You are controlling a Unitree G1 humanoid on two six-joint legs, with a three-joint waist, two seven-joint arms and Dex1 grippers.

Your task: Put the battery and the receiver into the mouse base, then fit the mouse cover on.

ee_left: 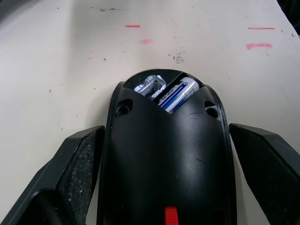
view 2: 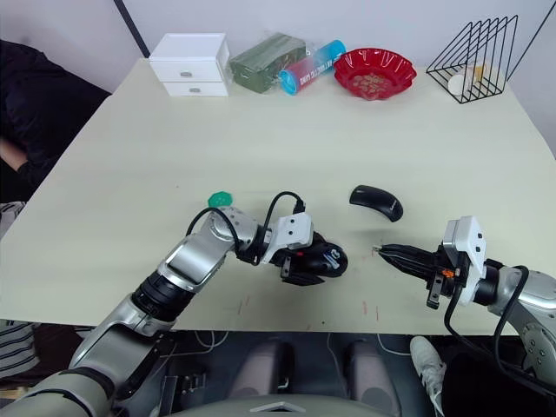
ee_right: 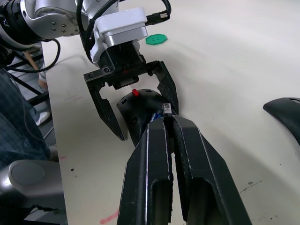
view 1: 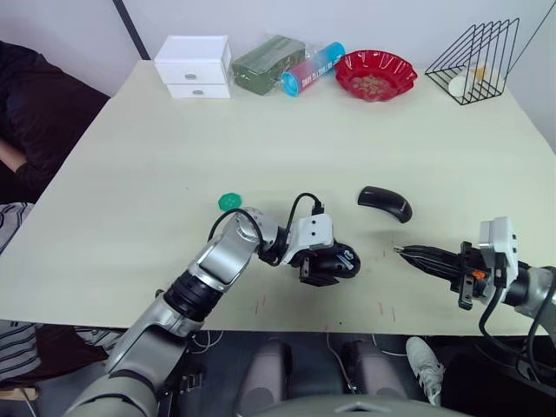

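Black mouse base (ee_left: 166, 154) sits between the left gripper's (view 1: 323, 263) spread fingers, battery (ee_left: 177, 93) inside; the right gripper (ee_right: 169, 123) pinches a small receiver (ee_right: 166, 108) — a loose hold could drop it short of its slot.

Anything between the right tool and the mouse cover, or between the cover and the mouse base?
Nothing visible. The mouse cover lies alone on bare table, past the right tool. The stretch from it to the mouse base is bare too. The left tool straddles the base with its fingers open, so it may crowd the cover's fit.
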